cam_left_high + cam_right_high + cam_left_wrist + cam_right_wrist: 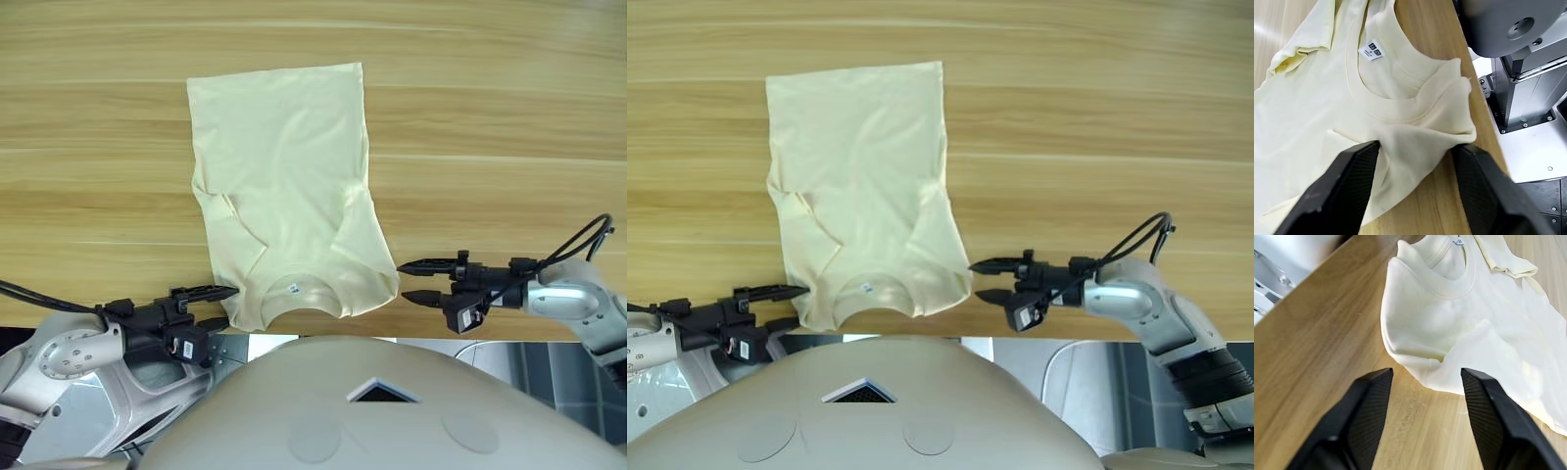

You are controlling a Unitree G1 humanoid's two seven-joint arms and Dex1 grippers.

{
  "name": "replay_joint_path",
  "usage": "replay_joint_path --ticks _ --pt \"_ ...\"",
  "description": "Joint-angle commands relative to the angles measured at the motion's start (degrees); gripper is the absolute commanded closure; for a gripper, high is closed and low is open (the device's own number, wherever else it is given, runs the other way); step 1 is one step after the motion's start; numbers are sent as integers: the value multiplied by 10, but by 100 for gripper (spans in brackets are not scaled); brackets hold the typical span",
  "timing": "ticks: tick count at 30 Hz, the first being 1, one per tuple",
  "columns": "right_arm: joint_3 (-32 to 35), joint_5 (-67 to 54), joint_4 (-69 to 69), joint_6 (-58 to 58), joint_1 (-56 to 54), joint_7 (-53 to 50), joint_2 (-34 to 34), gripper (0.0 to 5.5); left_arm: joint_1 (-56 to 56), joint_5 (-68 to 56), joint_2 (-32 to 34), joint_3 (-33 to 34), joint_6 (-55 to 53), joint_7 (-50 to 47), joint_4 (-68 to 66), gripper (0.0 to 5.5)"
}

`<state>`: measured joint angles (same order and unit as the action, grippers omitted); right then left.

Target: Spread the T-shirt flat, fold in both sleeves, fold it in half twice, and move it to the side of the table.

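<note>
T-shirt sleeves in, collar near. Left gripper spread astride near-left corner; right gripper spread beside near-right corner.

Soft cloth T-shirt, wood-grain table

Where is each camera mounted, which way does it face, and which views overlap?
Eye views: on the head, looking forward and down at the T-shirt on the table; both arms show, left gripper, right gripper.
Left wrist view: on the left wrist, facing along its open fingers at one T-shirt shoulder.
Right wrist view: same on the right, open fingers before the opposite shoulder.
All share the collar.
</note>
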<state>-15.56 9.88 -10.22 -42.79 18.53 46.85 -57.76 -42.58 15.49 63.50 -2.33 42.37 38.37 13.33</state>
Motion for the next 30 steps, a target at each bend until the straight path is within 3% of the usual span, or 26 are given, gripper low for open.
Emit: replay_joint_path --ticks 1,4,20,30 --pt "-6 -11 1 5 -20 8 6 293 -7 31 5 -24 -22 27 -22 273" --pt "-13 -12 10 5 -29 10 13 293 -4 30 4 -26 -23 26 -24 299" --pt "-72 -5 68 -14 -70 29 48 293 21 25 -18 -40 -27 16 -36 541" --pt "-87 8 173 -36 -125 16 93 293 36 23 -31 -54 -26 14 -49 550"
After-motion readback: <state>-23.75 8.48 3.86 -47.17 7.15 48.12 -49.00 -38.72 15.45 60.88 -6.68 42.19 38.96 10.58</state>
